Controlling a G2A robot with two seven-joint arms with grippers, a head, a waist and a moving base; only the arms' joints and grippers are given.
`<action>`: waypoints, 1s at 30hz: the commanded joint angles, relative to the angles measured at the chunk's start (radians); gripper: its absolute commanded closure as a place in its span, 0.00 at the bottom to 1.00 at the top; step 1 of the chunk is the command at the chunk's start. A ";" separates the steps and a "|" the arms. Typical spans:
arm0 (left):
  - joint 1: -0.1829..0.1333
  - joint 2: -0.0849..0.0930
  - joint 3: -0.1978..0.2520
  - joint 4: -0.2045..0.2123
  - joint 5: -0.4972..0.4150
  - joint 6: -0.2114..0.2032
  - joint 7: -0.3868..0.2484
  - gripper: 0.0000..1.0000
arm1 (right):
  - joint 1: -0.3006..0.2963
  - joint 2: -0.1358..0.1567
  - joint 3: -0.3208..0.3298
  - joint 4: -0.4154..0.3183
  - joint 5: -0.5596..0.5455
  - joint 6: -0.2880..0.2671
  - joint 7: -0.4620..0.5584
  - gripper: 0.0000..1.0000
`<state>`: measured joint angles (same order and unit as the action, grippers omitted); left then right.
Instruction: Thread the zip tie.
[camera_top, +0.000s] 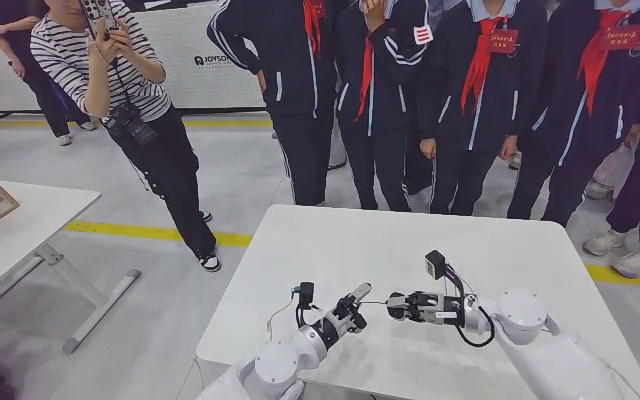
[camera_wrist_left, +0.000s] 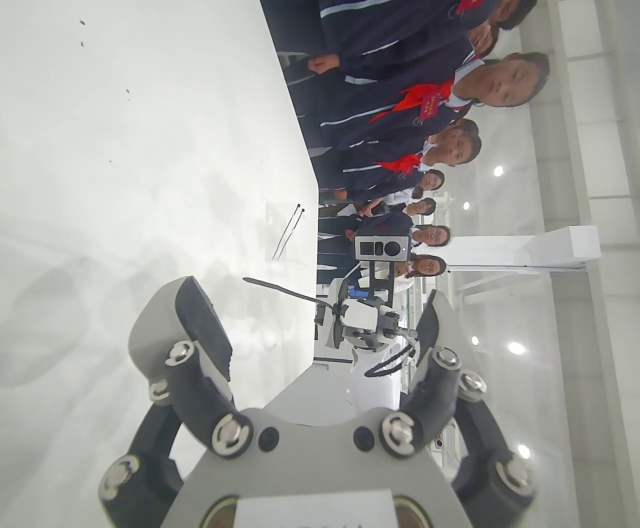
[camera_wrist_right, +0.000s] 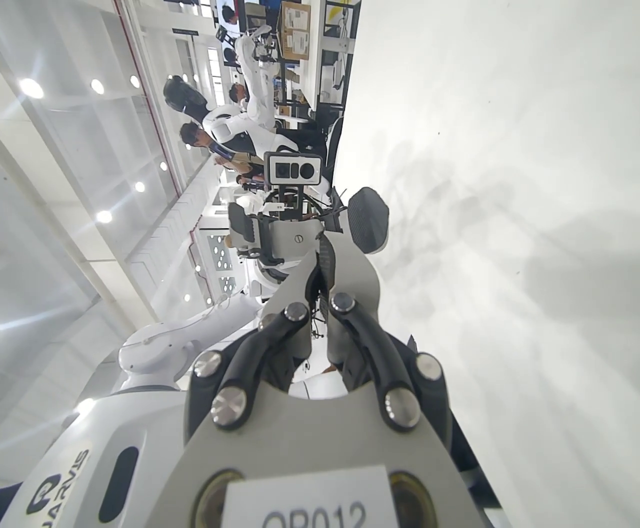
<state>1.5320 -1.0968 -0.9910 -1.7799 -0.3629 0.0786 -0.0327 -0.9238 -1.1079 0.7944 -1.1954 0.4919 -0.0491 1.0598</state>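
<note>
While the left gripper (camera_top: 360, 295) hovers with fingers spread over the table's (camera_top: 400, 240) near half, the right gripper (camera_top: 392, 303), just to its right, pinches the zip tie (camera_wrist_left: 285, 294), whose free end points left toward it. Two spare ties (camera_wrist_left: 291, 227) lie flat, apart from both.

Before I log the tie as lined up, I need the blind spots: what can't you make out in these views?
- Left wrist view: the tie has its held end hidden inside the shut right gripper.
- Top view: the tie is too thin to tell head from tail.
- Right wrist view: the gripper's own fingers hide the tie.
- Spare ties on the table: too small to see their slots.
</note>
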 joint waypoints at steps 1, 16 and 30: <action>0.000 0.000 0.000 0.000 0.000 0.000 0.000 0.00 | 0.000 0.000 0.000 0.000 0.000 0.000 0.000 1.00; 0.006 -0.003 -0.023 -0.003 -0.103 -0.041 -0.089 0.00 | -0.008 0.006 0.010 -0.044 -0.208 -0.165 -0.045 1.00; -0.009 -0.012 -0.025 0.006 -0.163 -0.020 -0.058 0.00 | -0.008 0.006 0.010 -0.044 -0.208 -0.165 -0.045 1.00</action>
<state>1.5233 -1.1088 -1.0161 -1.7742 -0.5290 0.0568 -0.0903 -0.9314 -1.1019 0.8046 -1.2392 0.2839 -0.2139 1.0148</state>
